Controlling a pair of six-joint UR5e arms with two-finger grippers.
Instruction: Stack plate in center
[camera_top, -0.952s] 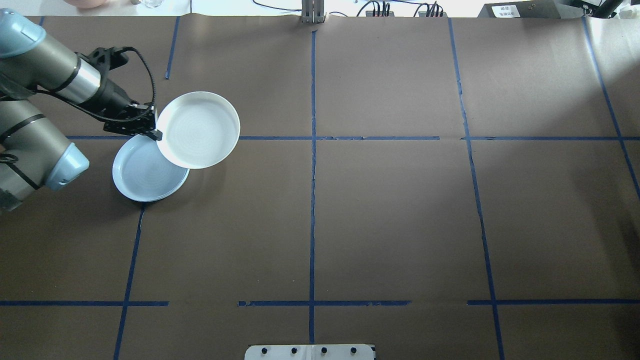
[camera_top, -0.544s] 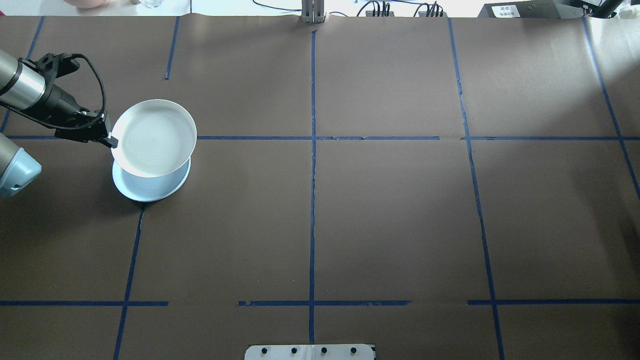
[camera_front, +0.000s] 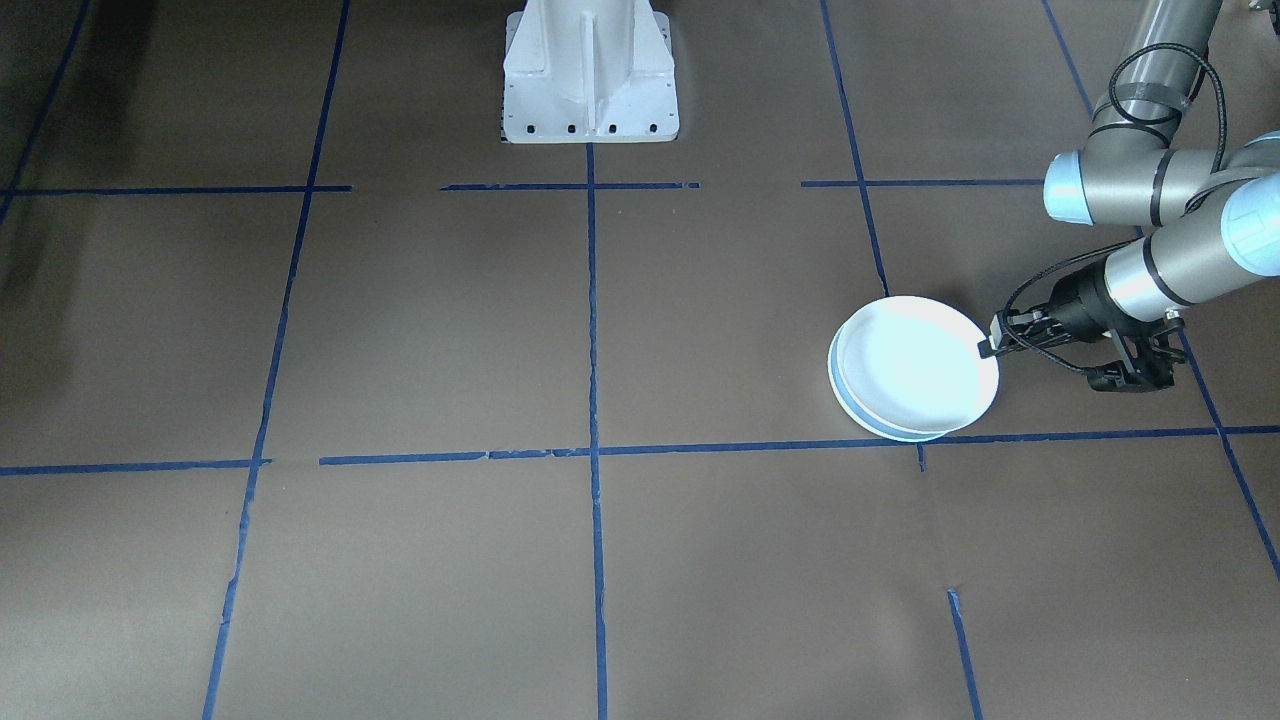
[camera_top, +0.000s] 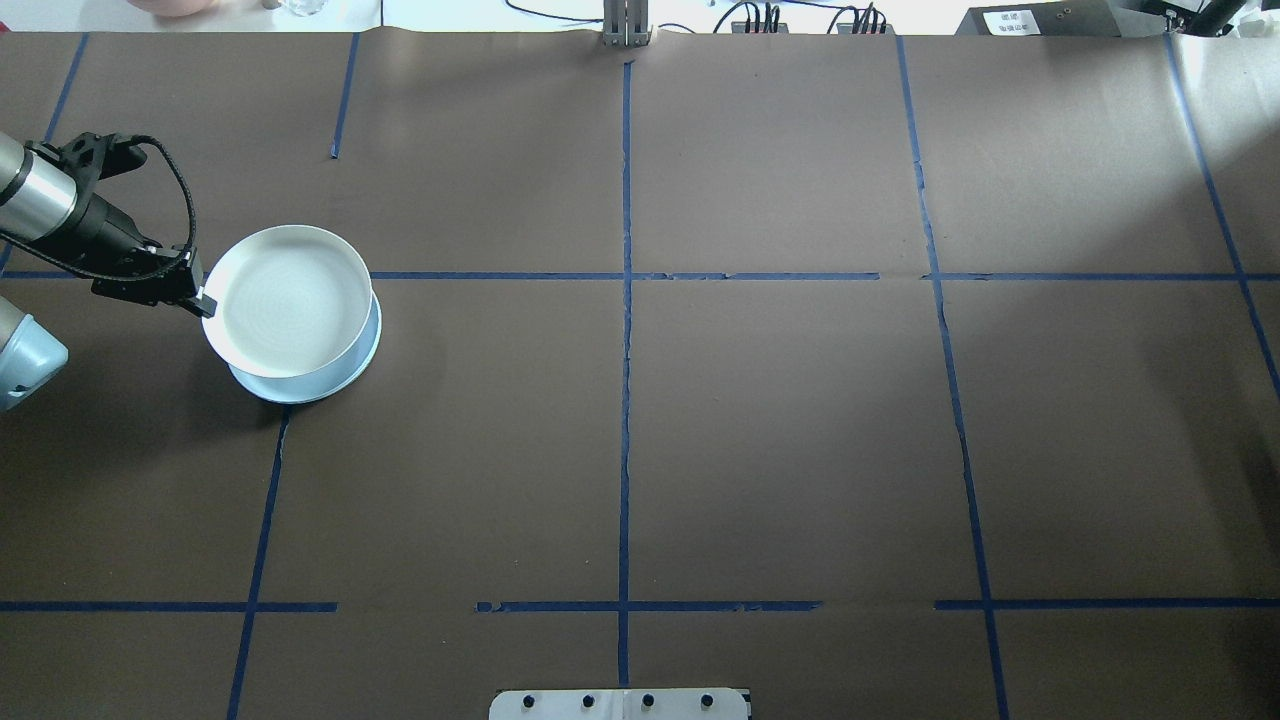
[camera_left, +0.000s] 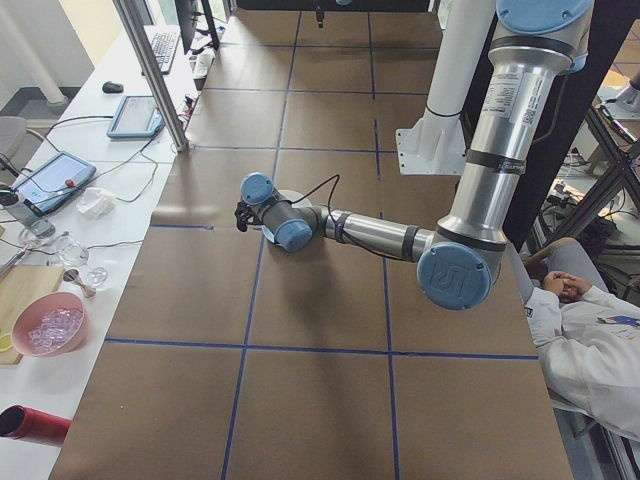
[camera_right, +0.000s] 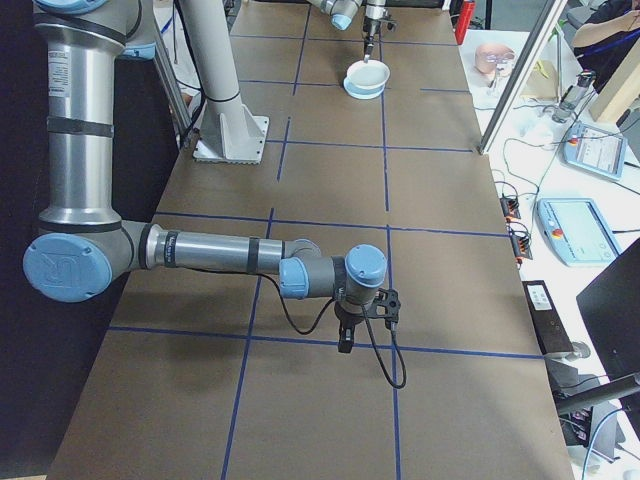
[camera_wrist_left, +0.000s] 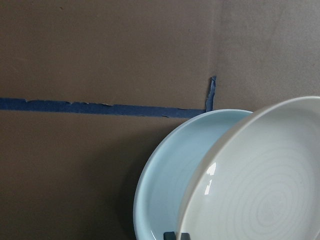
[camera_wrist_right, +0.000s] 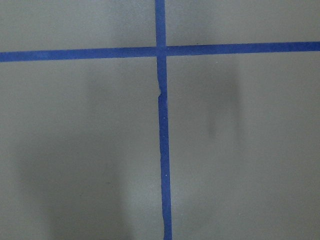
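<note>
The left hand (camera_top: 203, 300) is closed on the near-left rim of the white plate (camera_top: 288, 300) and holds it over the pale blue plate (camera_top: 362, 352). In the overhead view the white plate covers most of the blue one, leaving only a crescent of blue rim showing on the right and lower sides. In the left wrist view the white plate (camera_wrist_left: 260, 180) sits tilted across the blue plate (camera_wrist_left: 175, 175), its edge overlapping the blue rim; whether the two touch cannot be told. The pair sits at the left side of the desk (camera_top: 780, 420), just below a blue tape line (camera_top: 500, 275) and just above the top end of another tape strip. The brown surface to the right and toward the middle of the desk is broad and open.

The right hand (camera_right: 344, 345) hangs over the far end of the desk, above a tape crossing (camera_wrist_right: 160, 50), well apart from the plates; whether it is open or closed cannot be told.
</note>
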